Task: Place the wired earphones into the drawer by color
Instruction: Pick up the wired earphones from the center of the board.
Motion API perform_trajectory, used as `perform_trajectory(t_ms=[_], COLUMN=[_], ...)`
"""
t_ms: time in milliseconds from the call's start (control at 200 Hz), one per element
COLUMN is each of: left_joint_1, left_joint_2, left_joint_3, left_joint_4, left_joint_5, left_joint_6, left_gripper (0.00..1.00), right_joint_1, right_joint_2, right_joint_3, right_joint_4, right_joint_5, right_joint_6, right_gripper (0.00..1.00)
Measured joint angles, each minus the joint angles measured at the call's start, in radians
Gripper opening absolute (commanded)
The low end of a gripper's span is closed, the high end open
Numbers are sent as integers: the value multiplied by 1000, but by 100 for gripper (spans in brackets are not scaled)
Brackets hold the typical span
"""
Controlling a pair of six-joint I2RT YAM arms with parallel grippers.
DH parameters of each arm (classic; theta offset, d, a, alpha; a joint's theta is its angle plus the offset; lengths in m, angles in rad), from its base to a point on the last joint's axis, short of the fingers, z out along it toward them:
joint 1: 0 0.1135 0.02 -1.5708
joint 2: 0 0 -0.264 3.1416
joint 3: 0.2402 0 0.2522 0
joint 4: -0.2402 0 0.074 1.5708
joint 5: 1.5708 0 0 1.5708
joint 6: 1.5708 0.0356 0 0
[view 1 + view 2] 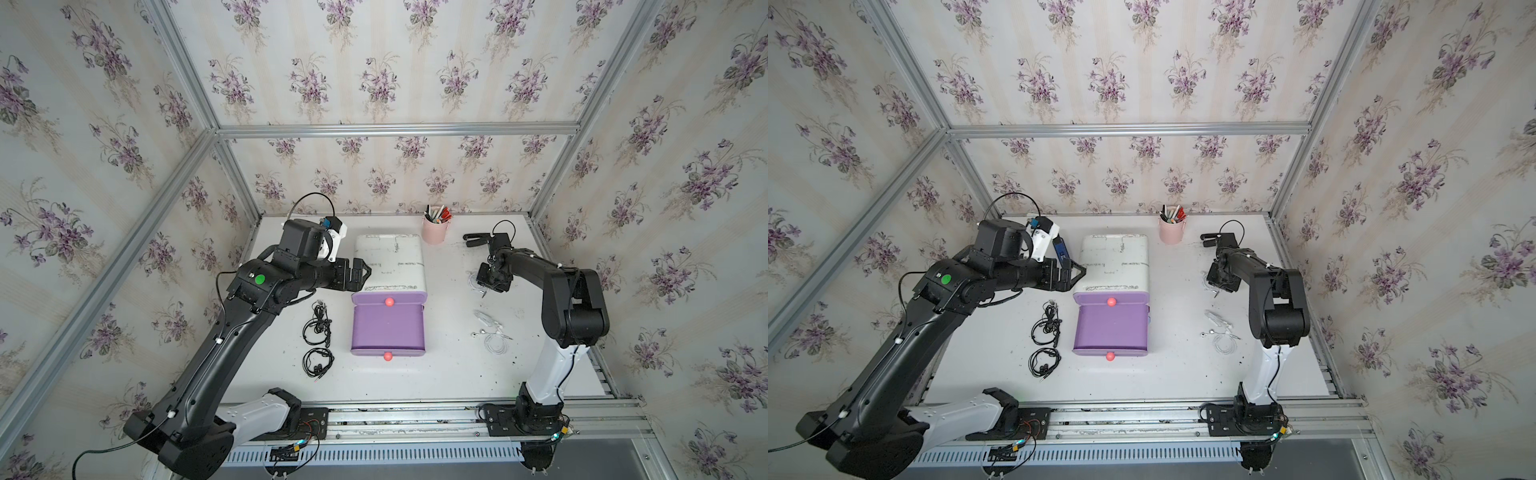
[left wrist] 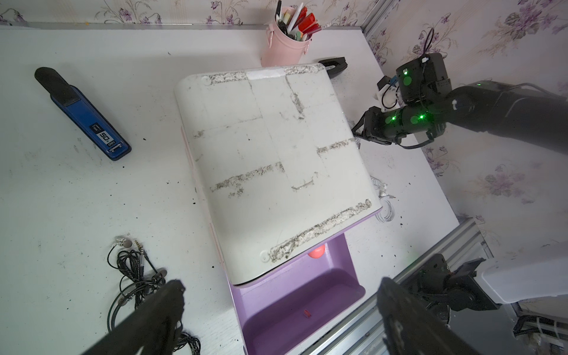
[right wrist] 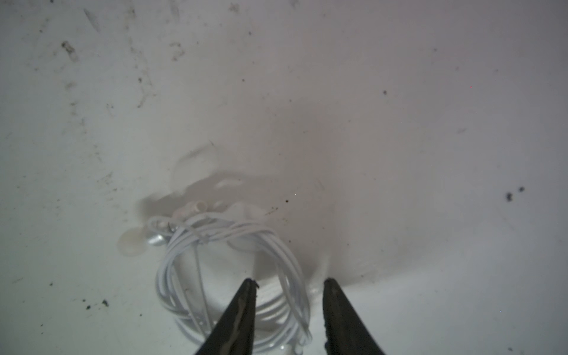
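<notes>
**A:** Right claw (image 3: 290,281) is down at the worktop (image 1: 449,374), far right side, right on a white coil (image 3: 212,222).

**B:** Jaws?

**A:** Narrow, with a gap showing. The fingers sit either side of one flank of the loop and strands run through the gap. I can't call them pinched.

**B:** How does it lie?

**A:** The loop stretches away from the claw, buds at the far end. The claw has the near rim, set across the strands.

**B:** And the drawer (image 1: 388,328)?

**A:** Pulled out, mid-worktop, to the robot's left of that claw and a bit nearer the base. I'd judge the carry as lift, then sweep left.

**B:** Left claw (image 2: 281,284)?

**A:** Wide, nothing in it, hanging beside the cabinet (image 1: 390,262) above the black coils (image 1: 318,328). It's nearer those. The right arm is nearer the whites, including a second white coil (image 1: 492,332) closer to its base.
</notes>
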Motion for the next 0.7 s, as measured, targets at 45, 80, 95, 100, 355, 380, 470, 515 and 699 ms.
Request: perform_trajectory(t_ms=[45, 80, 95, 100, 355, 380, 470, 515, 699], left_joint_1=[0, 0, 0, 0, 1, 1, 1, 1, 1], left_joint_2=[3, 4, 5, 5, 11, 11, 11, 11, 10], left_joint_3=[-2, -2, -3, -3, -2, -3, -6, -6, -7], left_joint_4=[0, 1, 1, 1, 4, 5, 8, 8, 8], left_joint_5=[0, 0, 0, 0, 0, 0, 1, 1, 5], left_joint_6=[0, 0, 0, 0, 0, 0, 0, 0, 0], left_gripper=[100, 100, 100, 100, 100, 100, 100, 100, 100], right_joint_1=[0, -1, -2, -2, -5, -5, -5, -5, -3], right_joint_2=[8, 11, 13, 13, 19, 19, 12, 6, -76], right_joint_3=[3, 5, 6, 6, 4, 2, -7, -13, -26], right_joint_4=[2, 3, 4, 4, 22, 25, 34, 41, 5], right_joint_5=[3, 3, 5, 5, 29, 29, 29, 26, -10], right_joint_6=[-5, -11, -11, -11, -17, -17, -17, -17, -17], right_gripper=[36, 34, 33, 33, 5, 4, 1, 0, 0])
